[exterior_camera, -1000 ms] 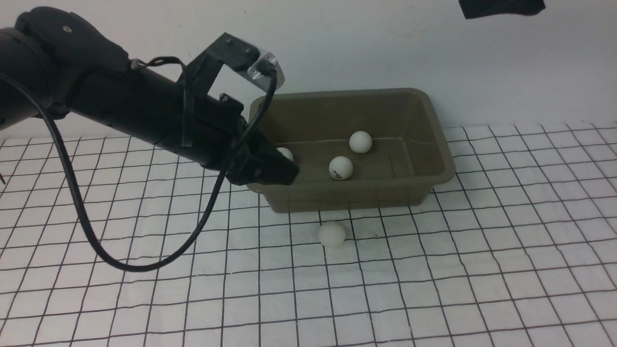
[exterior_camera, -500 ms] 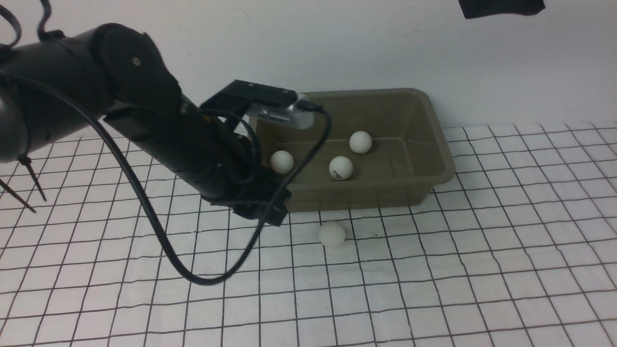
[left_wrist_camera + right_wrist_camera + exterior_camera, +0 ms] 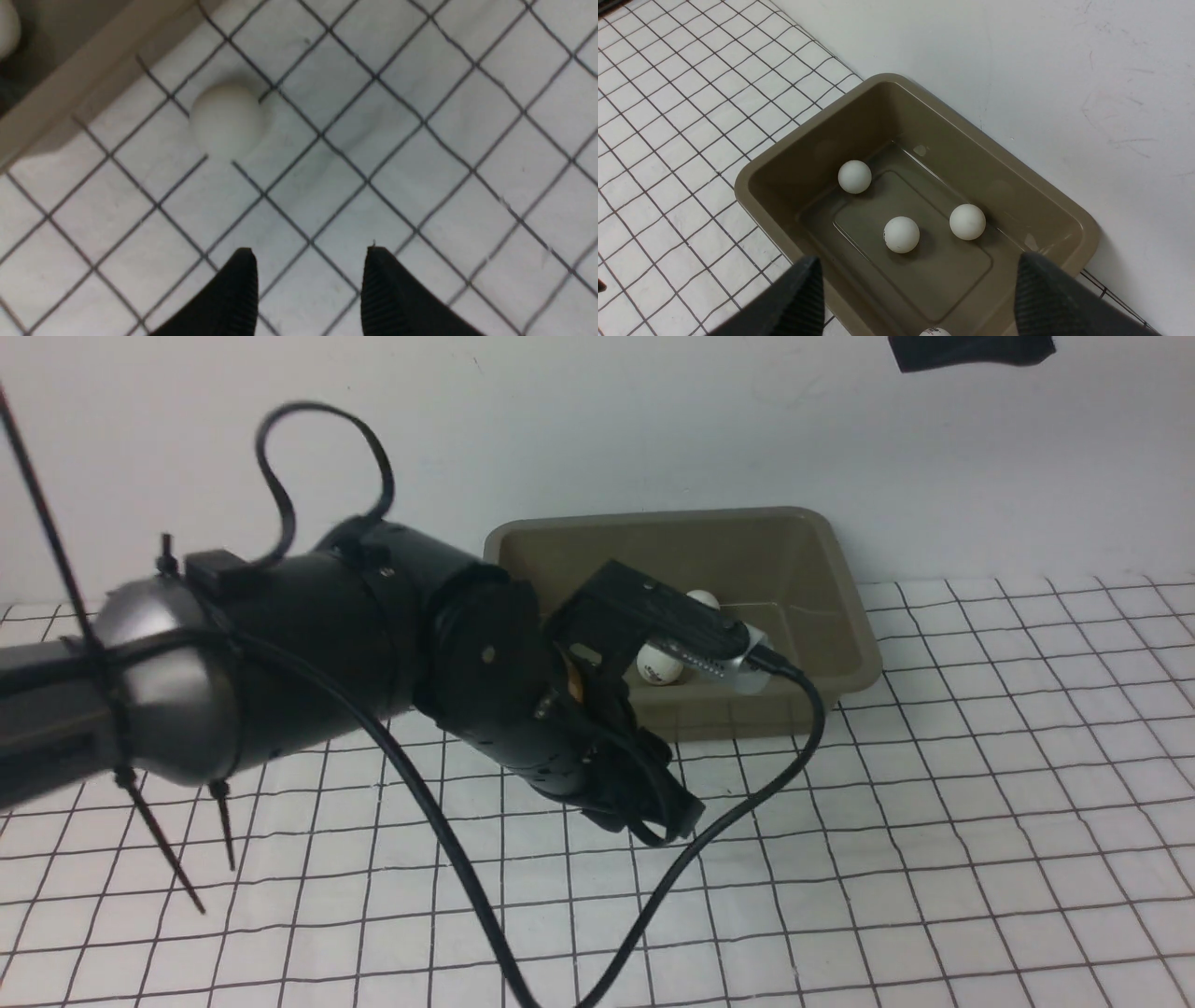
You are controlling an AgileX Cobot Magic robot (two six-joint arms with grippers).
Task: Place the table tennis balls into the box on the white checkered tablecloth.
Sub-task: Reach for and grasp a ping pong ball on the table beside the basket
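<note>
The olive-grey box (image 3: 653, 515) (image 3: 766, 172) stands on the white checkered tablecloth (image 3: 934, 803) against the wall. Four table tennis balls lie in it (image 3: 854, 176) (image 3: 901, 234) (image 3: 967, 221). The top of a printed ball (image 3: 934, 332) peeks in at the frame edge; it is one of the four. One ball (image 3: 226, 119) rests on the cloth beside the box rim (image 3: 93, 70); my left arm hides it in the front view. My left gripper (image 3: 309, 252) (image 3: 667, 817) hovers short of that ball, about half open and empty. My right gripper (image 3: 920, 256) hangs open high over the box.
The white wall (image 3: 747, 420) runs directly behind the box. My left arm's black cable (image 3: 747, 803) loops down over the cloth in front of the box. Open cloth lies to the right (image 3: 1027, 756) and at the front.
My left arm has swung from over the box's left end down and forward to the cloth in front of the box, covering the loose ball there. The right arm has not moved.
</note>
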